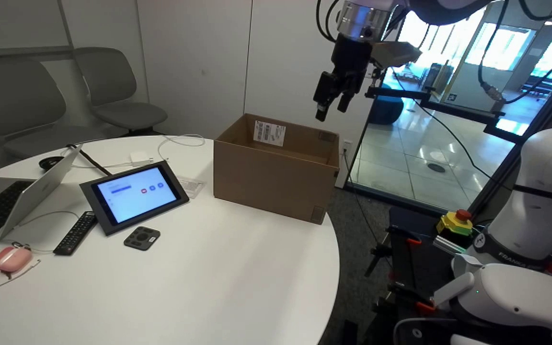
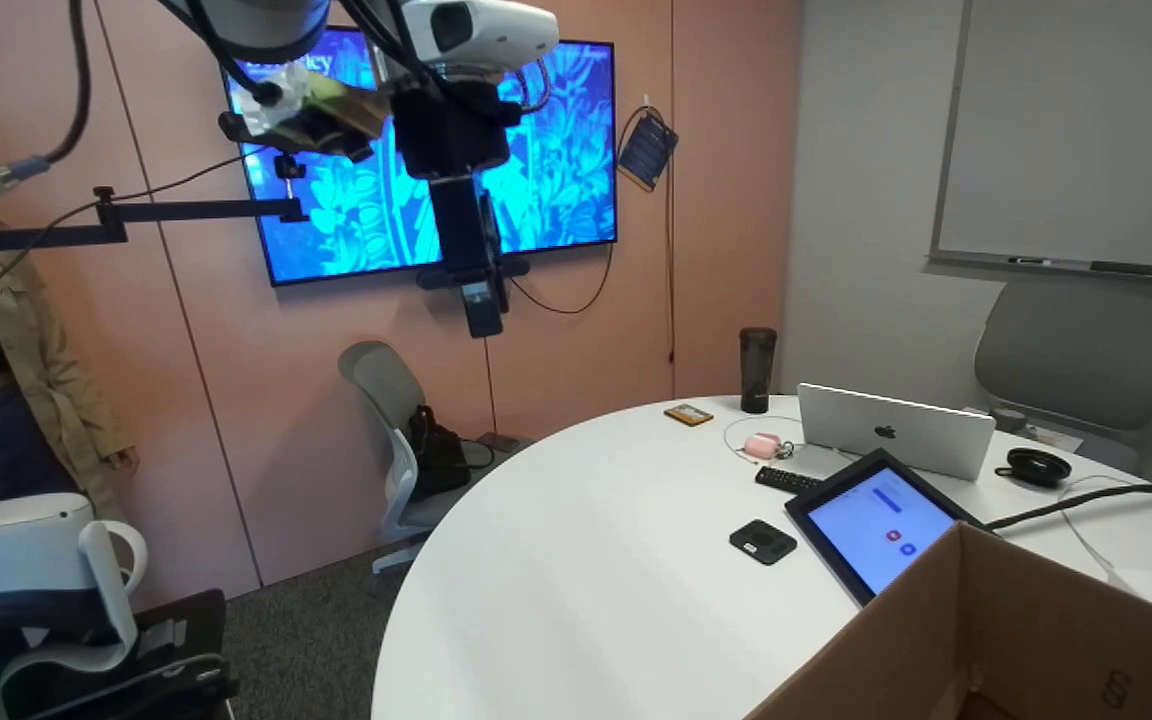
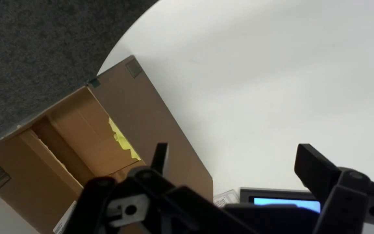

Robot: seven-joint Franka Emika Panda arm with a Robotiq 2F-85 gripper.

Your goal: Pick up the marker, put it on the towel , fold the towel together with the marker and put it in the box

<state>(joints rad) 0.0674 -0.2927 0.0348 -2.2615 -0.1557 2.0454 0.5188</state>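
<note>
Wrist view: black 2-finger gripper [image 3: 234, 159], fingers [image 3: 313, 165] spread wide. In both exterior views it hangs, pointing down, well above the tabletop. Open-topped rectangular brown cardboard box [image 1: 276, 179]: lower than the gripper, upright on the round white table [image 1: 237, 287], at the far right in an exterior view; white printed label [image 1: 269, 133] on its inner far wall. Crumpled bright-yellow cloth-like piece [image 3: 122, 139]: inside the box, beside the wall that faces the table's middle, partly hidden by it; whether it is the towel, or holds the marker, cannot be told.

Left of the box, in an exterior view: 1 dark-framed rectangular tablet display [image 1: 137, 194], lit, tilted; 1 black rounded-square controller [image 1: 142, 238], just beside the display's near edge; 1 slim black remote control [image 1: 75, 233], left of the display; 1 pink earbud case [image 1: 15, 258], near left; 1 open silver laptop [image 1: 41, 194], farthest left. Dark cylindrical tumbler [image 2: 757, 370]: upright at the table's far edge in an exterior view.
</note>
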